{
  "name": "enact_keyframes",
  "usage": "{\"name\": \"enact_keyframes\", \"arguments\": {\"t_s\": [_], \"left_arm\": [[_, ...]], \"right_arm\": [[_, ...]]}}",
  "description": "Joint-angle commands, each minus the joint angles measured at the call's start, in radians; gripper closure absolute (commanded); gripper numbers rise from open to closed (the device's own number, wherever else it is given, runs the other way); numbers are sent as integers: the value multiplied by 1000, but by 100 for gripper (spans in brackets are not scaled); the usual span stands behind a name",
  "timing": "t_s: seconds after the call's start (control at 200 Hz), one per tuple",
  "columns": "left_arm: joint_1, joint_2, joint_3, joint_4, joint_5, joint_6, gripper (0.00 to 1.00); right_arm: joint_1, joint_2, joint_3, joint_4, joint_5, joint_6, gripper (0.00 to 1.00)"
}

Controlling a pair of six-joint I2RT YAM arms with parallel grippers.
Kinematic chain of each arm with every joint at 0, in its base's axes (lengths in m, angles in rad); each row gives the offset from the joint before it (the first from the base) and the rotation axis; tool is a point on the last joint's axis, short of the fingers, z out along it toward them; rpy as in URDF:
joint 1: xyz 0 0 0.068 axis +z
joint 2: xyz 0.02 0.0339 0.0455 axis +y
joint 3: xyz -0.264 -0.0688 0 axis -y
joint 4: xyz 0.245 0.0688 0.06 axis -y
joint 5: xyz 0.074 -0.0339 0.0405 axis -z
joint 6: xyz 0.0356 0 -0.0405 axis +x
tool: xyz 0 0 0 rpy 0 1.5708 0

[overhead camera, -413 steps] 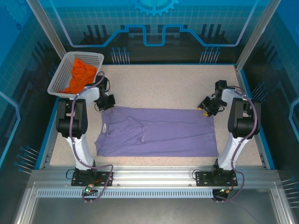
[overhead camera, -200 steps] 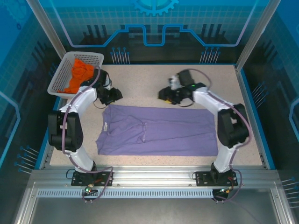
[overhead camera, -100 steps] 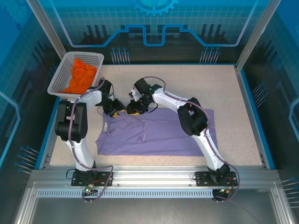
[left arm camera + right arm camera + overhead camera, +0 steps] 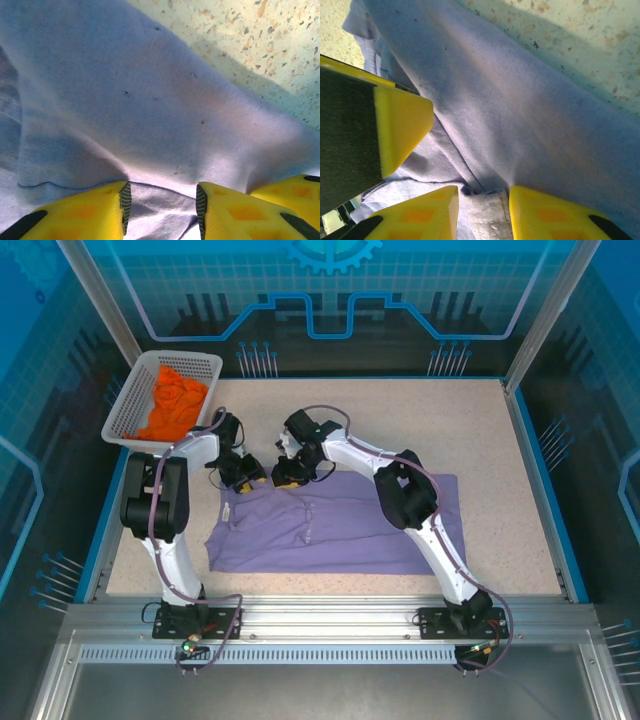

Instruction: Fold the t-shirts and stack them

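The purple shirt [image 4: 340, 530] lies spread flat on the table [image 4: 420, 420], toward the near side. I have both arms meeting at its far left edge. My left fingers [image 4: 75, 215] are open over that edge, and the cloth lies on the table beneath them. Just beside them, my right fingers [image 4: 540, 210] are closing around a hemmed strip of the same shirt. The orange shirt [image 4: 172, 405] sits crumpled in the basket [image 4: 128, 405] at the far left corner.
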Motion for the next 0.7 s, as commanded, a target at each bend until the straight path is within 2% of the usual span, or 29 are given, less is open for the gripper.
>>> {"name": "enact_keyframes", "arguments": {"t_s": [0.0, 0.28, 0.695], "left_arm": [[5, 24, 28, -33, -17, 21, 59], [5, 32, 27, -46, -44, 23, 59], [5, 41, 37, -52, -77, 32, 59]], "right_arm": [[23, 20, 40, -41, -22, -26, 70], [31, -3, 35, -62, -31, -53, 83], [48, -103, -75, -65, -38, -124, 89]]}}
